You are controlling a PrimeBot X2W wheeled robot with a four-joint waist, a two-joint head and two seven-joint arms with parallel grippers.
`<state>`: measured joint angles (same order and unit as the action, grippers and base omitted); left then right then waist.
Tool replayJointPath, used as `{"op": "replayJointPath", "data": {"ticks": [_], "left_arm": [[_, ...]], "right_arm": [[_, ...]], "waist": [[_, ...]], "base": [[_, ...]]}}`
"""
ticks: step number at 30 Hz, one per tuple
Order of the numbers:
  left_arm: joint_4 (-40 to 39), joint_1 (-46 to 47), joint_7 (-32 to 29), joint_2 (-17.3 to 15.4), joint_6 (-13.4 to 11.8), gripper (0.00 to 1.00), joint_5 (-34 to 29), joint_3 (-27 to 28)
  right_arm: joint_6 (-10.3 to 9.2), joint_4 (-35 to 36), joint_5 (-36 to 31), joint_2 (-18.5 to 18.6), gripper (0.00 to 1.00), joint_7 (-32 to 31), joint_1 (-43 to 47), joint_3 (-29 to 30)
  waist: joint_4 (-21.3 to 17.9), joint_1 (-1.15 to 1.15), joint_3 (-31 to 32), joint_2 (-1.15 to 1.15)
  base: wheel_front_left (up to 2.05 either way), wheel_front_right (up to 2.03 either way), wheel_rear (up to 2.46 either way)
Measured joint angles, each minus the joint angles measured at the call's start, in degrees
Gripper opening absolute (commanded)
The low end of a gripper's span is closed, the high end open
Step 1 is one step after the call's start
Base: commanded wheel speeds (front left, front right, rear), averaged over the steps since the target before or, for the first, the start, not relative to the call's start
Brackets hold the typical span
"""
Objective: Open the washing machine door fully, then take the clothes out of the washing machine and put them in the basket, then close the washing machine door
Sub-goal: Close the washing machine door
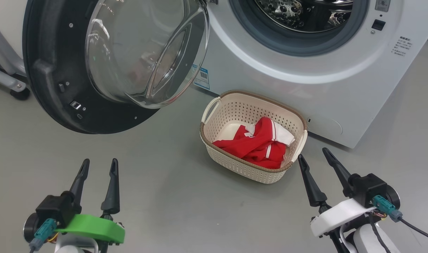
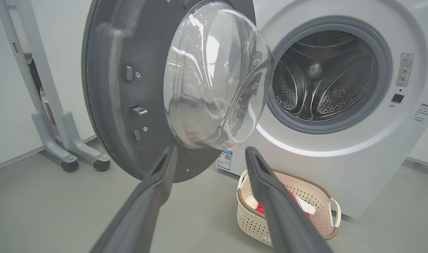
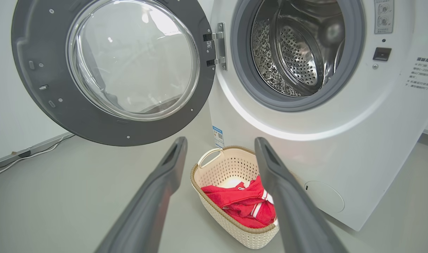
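In the head view, the washing machine (image 1: pixel 270 77) had its door (image 1: pixel 52 70) standing wide open, left of the opening. The basket (image 1: pixel 245 165) sat on the floor just in front of the machine, with the red clothes (image 1: pixel 256 144) heaped inside it. The left gripper (image 1: pixel 100 161) and right gripper (image 1: pixel 312 153) hung short of the machine, both spread and empty. The left wrist view looked into the steel drum (image 2: pixel 323 80). The right wrist view showed the hinge (image 3: pixel 217 45) beside the machine's opening.
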<state>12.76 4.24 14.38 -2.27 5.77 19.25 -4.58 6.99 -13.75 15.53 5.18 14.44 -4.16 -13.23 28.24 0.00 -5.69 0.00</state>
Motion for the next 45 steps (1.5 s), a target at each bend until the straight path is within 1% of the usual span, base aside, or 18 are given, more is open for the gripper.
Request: {"op": "replayJointPath", "data": {"ticks": [5,20,45], "left_arm": [[-0.42,-1.39,0.01,0.03,-0.11,1.0,0.0,0.64],[-0.96,-1.99,0.01,0.03,-0.19,1.0,0.7,0.68],[-1.55,-2.34,0.01,0.03,-0.21,1.0,0.94,0.81]], "right_arm": [[0.0,-0.24,0.0,-0.22,1.0,0.0,-0.01,-0.93],[0.0,-0.79,0.14,-0.21,1.0,-0.01,0.0,-1.15],[0.0,-1.07,0.15,-0.22,1.0,0.0,0.0,-1.35]], "waist": [[0.48,0.0,0.54,0.0],[0.85,0.0,1.27,0.0],[0.18,0.0,1.03,0.0]], "base": [[0.0,0.0,0.0],[0.0,0.0,0.0],[0.0,0.0,0.0]]}}
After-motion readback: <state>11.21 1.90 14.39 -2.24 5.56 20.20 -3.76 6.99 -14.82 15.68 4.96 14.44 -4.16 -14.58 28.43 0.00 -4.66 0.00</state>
